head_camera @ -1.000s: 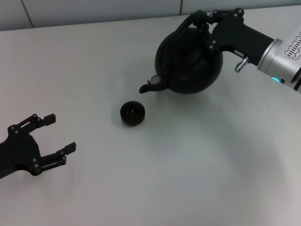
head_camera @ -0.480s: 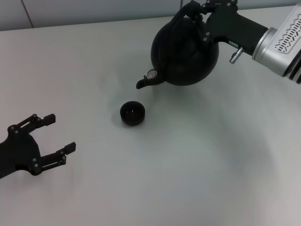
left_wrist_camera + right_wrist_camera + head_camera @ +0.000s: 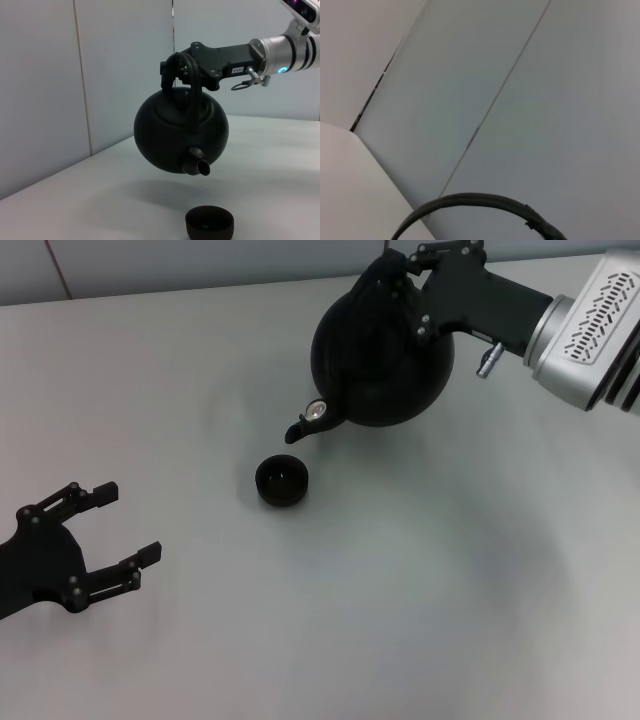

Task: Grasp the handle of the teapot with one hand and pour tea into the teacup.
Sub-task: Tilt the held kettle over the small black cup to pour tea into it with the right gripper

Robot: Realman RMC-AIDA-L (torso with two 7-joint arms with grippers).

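Right pincer is clamped on the handle of the teapot, holding the pot in the air above the white bench, clear of the surface. In the left wrist view the black fingers close around the arched hoop where it rises over the lid, and the round body hangs beneath, tilted so the short spout points downward. The teacup sits on the bench just below and slightly ahead of the spout tip, with a clear gap of air between them; whether any tea is flowing cannot be told. In the head view the spout aims toward the robot's left and down, and the cup lies a little nearer the robot than the pot. The right wrist view shows only a curved stretch of the handle against a pale panelled wall. Left pincer rests low at the near left of the bench, fingers spread wide and holding nothing, well apart from the cup.
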